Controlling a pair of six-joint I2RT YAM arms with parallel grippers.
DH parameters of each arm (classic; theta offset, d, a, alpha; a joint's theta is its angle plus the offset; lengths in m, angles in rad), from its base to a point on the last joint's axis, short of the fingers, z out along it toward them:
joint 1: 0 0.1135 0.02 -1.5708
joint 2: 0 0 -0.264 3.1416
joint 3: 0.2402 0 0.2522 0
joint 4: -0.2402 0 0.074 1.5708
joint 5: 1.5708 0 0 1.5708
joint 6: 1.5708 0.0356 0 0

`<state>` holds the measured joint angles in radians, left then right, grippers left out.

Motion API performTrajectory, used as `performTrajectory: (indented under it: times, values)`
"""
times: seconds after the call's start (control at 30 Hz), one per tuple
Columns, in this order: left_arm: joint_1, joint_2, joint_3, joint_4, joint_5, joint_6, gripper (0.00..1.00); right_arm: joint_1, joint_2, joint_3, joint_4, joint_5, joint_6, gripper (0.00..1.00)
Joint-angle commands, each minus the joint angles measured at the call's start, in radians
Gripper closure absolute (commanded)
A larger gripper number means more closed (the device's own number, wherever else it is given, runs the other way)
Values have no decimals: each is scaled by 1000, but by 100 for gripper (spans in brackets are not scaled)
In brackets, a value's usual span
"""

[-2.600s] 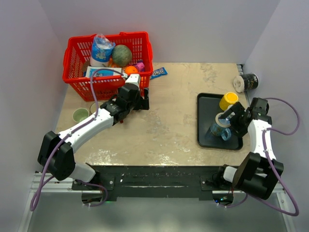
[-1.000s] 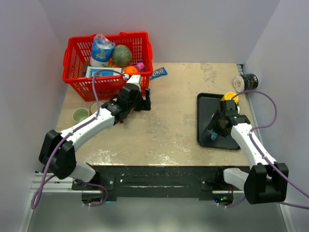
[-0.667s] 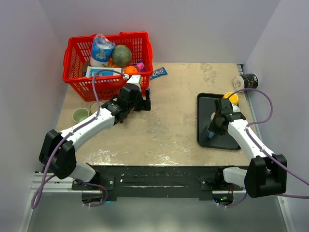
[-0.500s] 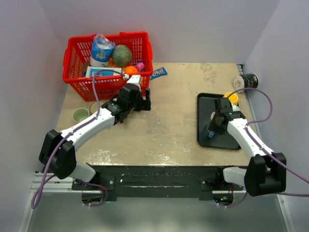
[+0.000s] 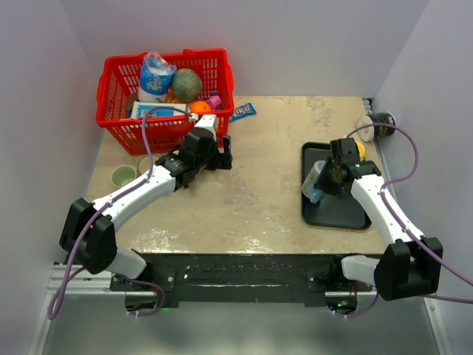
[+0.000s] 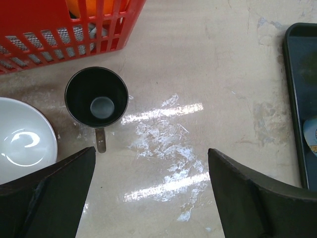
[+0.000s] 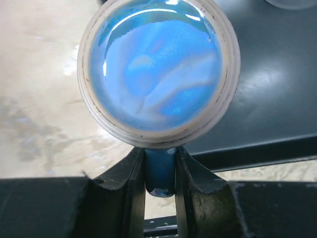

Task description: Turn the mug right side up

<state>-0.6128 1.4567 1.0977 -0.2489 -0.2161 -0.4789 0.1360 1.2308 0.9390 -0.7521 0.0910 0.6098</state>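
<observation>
The blue mug [image 5: 314, 181] hangs tilted on its side over the left edge of the black tray [image 5: 336, 214]. My right gripper [image 5: 330, 177] is shut on its handle. In the right wrist view the mug's round blue end with a pale ring [image 7: 158, 69] faces the camera. The blue handle [image 7: 159, 173] is pinched between both fingers of the right gripper [image 7: 159, 166]. My left gripper [image 5: 224, 151] hovers open beside the red basket, far from the mug. Nothing sits between the fingers of the left gripper [image 6: 151, 163].
A red basket [image 5: 166, 92] full of items stands at the back left, with a blue packet [image 5: 242, 112] beside it. Below the left gripper are a small dark cup [image 6: 96, 96] and a white bowl [image 6: 20, 144]. A yellow cup [image 5: 358, 150] and a dark can [image 5: 380, 124] are at the right.
My right gripper closed on the mug's handle, lifted the mug off the tray and carried it up toward the tray's left edge, tipping it. The left arm stayed still.
</observation>
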Motion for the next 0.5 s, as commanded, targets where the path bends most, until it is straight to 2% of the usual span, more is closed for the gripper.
performTrajectory:
  times: [0.0,0.23,0.47]
  values:
    - [1,-21,4,59,44,-4,1,5,-67,164,79,-88,7,100]
    - [1,-32,10,112,145,11,1,5,-53,224,126,-241,34,100]
    - [1,-44,4,223,352,34,1,7,-53,182,336,-437,159,100]
